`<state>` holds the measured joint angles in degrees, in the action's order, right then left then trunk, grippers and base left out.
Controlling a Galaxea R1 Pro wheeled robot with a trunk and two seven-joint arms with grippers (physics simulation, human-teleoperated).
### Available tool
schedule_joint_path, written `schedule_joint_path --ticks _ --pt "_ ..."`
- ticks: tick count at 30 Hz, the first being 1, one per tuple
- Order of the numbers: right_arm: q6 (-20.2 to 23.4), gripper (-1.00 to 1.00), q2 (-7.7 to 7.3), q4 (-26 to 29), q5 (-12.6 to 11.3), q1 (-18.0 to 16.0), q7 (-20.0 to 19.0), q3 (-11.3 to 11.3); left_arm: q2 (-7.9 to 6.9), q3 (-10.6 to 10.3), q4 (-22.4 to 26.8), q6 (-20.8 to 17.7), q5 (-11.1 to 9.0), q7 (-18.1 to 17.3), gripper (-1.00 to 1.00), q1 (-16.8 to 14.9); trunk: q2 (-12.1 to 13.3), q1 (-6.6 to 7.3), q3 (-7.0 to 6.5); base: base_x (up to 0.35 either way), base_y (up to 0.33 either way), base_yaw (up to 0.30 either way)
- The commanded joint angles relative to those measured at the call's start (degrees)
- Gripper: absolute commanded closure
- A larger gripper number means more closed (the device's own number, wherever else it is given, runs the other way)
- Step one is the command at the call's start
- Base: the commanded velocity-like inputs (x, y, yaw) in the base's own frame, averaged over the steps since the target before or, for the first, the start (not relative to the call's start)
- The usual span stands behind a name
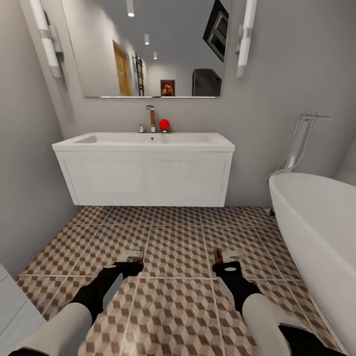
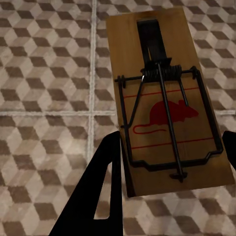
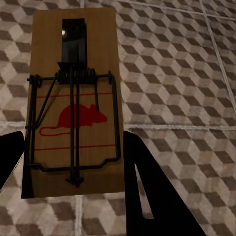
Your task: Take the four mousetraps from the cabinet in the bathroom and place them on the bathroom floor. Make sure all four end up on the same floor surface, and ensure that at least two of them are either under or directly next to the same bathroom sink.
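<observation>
Each gripper holds one mousetrap low over the cube-patterned bathroom floor (image 1: pixel 178 244), in front of the white bathroom sink (image 1: pixel 148 142). My left gripper (image 1: pixel 129 265) (image 2: pixel 172 142) is shut on a tan mousetrap (image 1: pixel 132 256) (image 2: pixel 167 108), whose red mouse print faces the left wrist camera. My right gripper (image 1: pixel 226 266) (image 3: pixel 73 145) is shut on a second mousetrap (image 1: pixel 225 256) (image 3: pixel 73 103). Black fingers (image 2: pixel 108 187) (image 3: pixel 140 182) flank each board's long sides. The cabinet is in view.
The sink's vanity hangs on the wall with open floor beneath it; a chrome tap (image 1: pixel 150 118) and a red ball (image 1: pixel 164 124) sit on top. A white bathtub (image 1: pixel 321 227) fills the right side. A grey wall (image 1: pixel 24 198) and a white fixture (image 1: pixel 10 306) bound the left.
</observation>
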<state>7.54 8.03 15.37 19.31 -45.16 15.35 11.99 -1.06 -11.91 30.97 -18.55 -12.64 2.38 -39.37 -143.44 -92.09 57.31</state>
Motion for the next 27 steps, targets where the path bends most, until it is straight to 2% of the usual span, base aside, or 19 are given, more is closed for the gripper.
schedule_joint_path --ticks 1,27 --pt "0.38 1.0 0.02 0.1 0.46 -0.02 0.21 0.22 -0.09 -0.41 0.06 -0.26 -0.46 0.24 1.0 -0.02 -0.02 -0.02 0.06 0.298 0.0 0.001" --pt "0.2 1.0 -0.04 0.1 0.38 -0.02 0.06 0.22 -0.09 -0.48 0.21 -0.17 -0.37 0.17 1.0 -0.03 -0.02 -0.02 0.06 0.31 0.0 0.0"
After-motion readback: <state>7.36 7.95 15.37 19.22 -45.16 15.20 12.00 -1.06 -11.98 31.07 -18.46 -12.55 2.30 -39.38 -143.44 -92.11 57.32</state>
